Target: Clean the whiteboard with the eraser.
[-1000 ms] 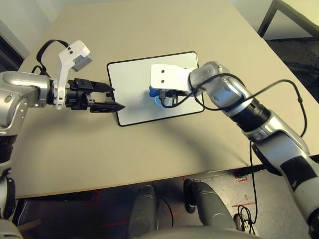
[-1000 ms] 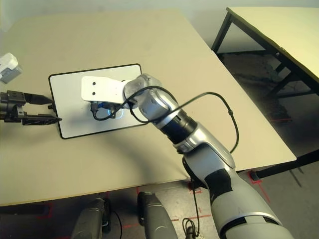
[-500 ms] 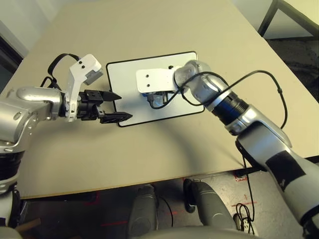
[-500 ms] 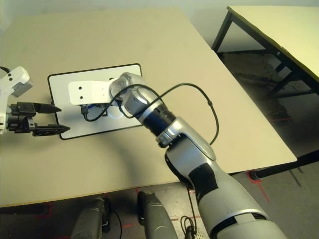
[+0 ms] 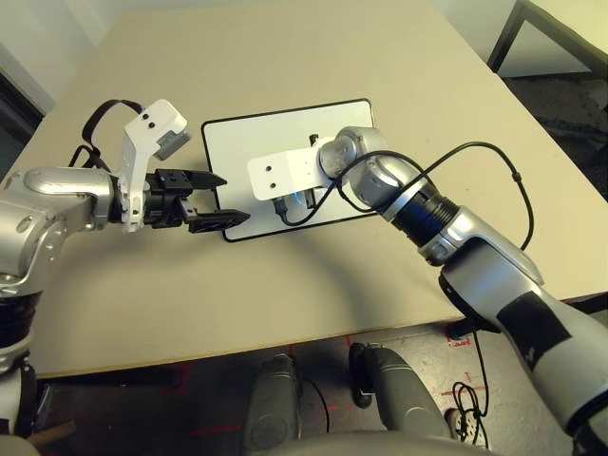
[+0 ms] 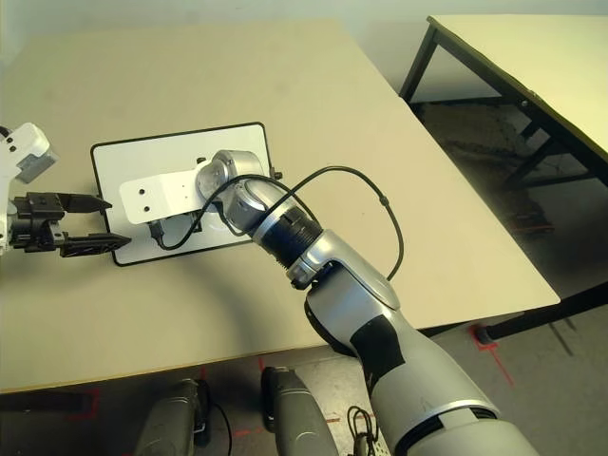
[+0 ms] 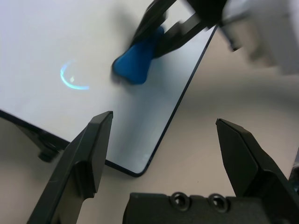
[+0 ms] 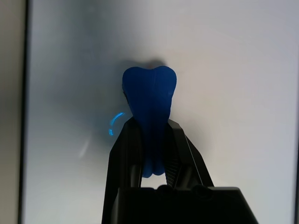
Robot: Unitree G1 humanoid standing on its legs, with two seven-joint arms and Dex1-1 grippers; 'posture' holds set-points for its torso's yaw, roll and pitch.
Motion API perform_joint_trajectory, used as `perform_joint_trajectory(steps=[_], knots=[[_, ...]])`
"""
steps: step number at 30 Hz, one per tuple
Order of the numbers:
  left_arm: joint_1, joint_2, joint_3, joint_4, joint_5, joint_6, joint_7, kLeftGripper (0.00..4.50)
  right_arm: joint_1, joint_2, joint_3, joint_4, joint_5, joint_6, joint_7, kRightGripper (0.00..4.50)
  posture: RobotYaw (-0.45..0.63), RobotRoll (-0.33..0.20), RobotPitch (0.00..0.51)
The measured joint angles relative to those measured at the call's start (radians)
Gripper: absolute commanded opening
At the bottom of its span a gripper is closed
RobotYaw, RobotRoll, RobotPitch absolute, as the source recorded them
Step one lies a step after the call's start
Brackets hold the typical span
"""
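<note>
Left end effector [image 5: 217,200] gapes wide, holding nothing, at the whiteboard's [image 5: 249,147] near left corner, both fingertips just over its frame. Beyond it, right end effector [image 8: 152,154] clamps the blue eraser [image 8: 149,100], pressed to the board's middle. Board lies flat on the tan desk [image 5: 313,47]. Second desk [image 6: 532,47] far right.

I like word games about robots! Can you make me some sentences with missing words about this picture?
1. The eraser pinched in the right gripper is the colour ____.
2. The eraser is pressed against the ____, which has a thin black frame.
3. The left gripper hovers by the board's edge with its jaws ____.
4. Everything sits on a beige ____.

Missing words: blue; whiteboard; open; table.
</note>
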Motion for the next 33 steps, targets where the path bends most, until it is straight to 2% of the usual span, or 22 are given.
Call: perform_joint_trajectory(steps=[5, 19, 33], knots=[[0.031, 0.003, 0.007, 0.002, -0.003, -0.009, -0.008, 4.50, -0.041, 0.033, -0.032, 0.100, 0.000, -0.042, -0.067, 0.60, 0.09, 0.000, 0.150], [0.040, 0.006, 0.014, 0.007, -0.007, 0.003, -0.005, 4.50, 0.052, 0.025, -0.036, 0.001, -0.027, -0.041, -0.049, 0.60, 0.10, 0.000, 0.147], [0.016, 0.019, 0.014, 0.037, 0.000, -0.004, -0.009, 4.50, 0.095, 0.044, -0.028, 0.012, -0.062, -0.055, -0.073, 0.60, 0.10, 0.000, 0.134]])
